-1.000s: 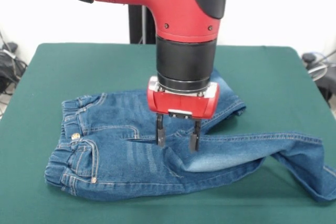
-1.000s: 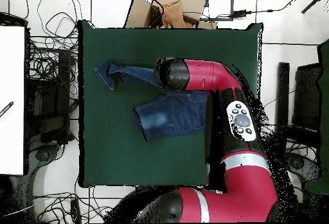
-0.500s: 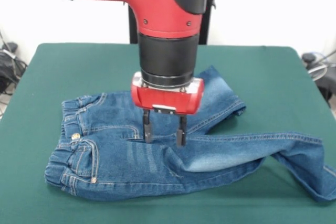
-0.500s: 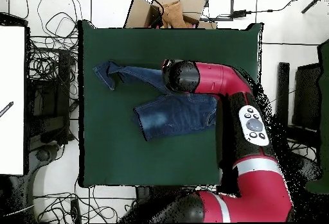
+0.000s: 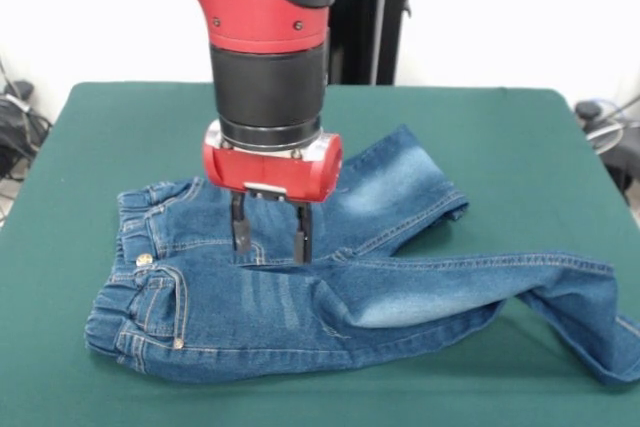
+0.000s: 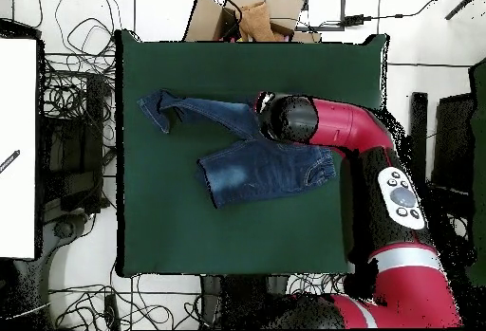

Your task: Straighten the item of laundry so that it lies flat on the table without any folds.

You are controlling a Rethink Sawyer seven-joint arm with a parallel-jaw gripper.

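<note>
I hold the tool point(image 5: 270, 236) spread just over the hips of the jeans point(image 5: 330, 277) — they lie crumpled mid-surface point(image 5: 520, 137), one leg twisted away — probably to pinch there.

Blue denim jeans point(image 5: 330, 287) — faded pale patches, tan stitching — on a dark green table point(image 5: 520, 147).

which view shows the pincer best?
Front view. The pincer hangs open over the jeans near the crotch, both fingers clearly visible, tips at or just above the denim. In the overhead view the arm's own wrist covers it, so nothing of the pincer shows there.
</note>
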